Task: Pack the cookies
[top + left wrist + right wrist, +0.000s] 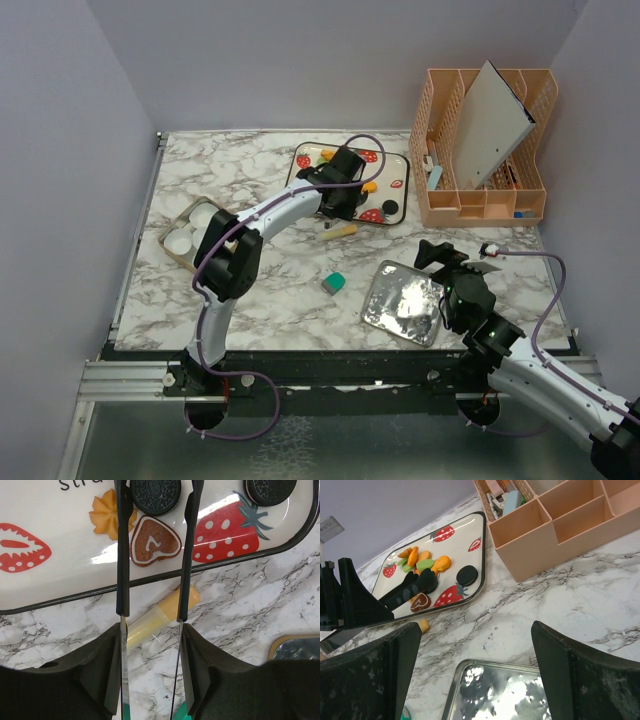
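Left gripper (152, 535), jaws half open over the tray (60, 587), straddling a brown heart cookie (155, 544): small, stiff, probably light and slippery; best pinched across its edges.

two robot arms stand at the near edge of the desk (260, 300), each with one hand: the left hand (155, 510) and the right hand (455, 262). one strawberry-print tray (481, 555) on the far side holds the cookies (422, 562): two black round ones show, one brown heart, and several orange and green ones bunched too close to count. there are also one shiny metal lid (400, 300), one open tin (190, 235) on the left, one teal block (333, 283), one yellow stick (338, 231) and one peach organiser (485, 150).
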`<state>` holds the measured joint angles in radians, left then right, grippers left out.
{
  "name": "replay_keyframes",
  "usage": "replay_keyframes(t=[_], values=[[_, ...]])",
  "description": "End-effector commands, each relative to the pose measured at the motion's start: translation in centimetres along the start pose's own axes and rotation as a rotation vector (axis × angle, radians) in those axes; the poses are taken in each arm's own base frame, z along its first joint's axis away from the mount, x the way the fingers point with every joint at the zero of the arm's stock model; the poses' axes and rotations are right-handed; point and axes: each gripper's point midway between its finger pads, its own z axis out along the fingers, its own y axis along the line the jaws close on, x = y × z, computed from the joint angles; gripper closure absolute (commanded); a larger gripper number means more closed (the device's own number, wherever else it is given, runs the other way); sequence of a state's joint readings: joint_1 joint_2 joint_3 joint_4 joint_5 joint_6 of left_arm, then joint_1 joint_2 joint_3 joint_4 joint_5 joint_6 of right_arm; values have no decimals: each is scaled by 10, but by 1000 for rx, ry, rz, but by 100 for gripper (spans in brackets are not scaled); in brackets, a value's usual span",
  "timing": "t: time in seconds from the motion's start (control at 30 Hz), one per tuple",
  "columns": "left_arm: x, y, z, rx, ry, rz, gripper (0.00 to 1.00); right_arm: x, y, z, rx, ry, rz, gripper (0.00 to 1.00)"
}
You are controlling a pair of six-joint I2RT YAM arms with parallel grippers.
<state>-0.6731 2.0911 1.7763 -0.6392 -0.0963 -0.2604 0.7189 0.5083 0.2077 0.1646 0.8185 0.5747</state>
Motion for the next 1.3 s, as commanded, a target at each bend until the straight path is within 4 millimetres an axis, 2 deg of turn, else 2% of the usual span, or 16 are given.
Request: replay_keyframes(t=[0.0, 0.3, 0.77, 0.9, 1.13, 1.27], values=[[-4, -5, -2, 30, 9, 1, 50, 0, -7, 0, 30, -16, 1, 0], [-4, 6, 5, -38, 25, 20, 49, 1, -7, 1, 31, -15, -1, 0], [4, 10, 9, -62, 61, 42, 51, 1, -6, 1, 29, -12, -2, 0], [-1, 9, 1, -54, 47, 43, 57, 1, -7, 1, 30, -14, -1, 0], [-23, 4, -31, -23, -26, 28, 68, 1, -7, 1, 31, -14, 0, 0], [-29, 4, -49, -18, -56, 19, 73, 0, -7, 1, 33, -14, 1, 0]])
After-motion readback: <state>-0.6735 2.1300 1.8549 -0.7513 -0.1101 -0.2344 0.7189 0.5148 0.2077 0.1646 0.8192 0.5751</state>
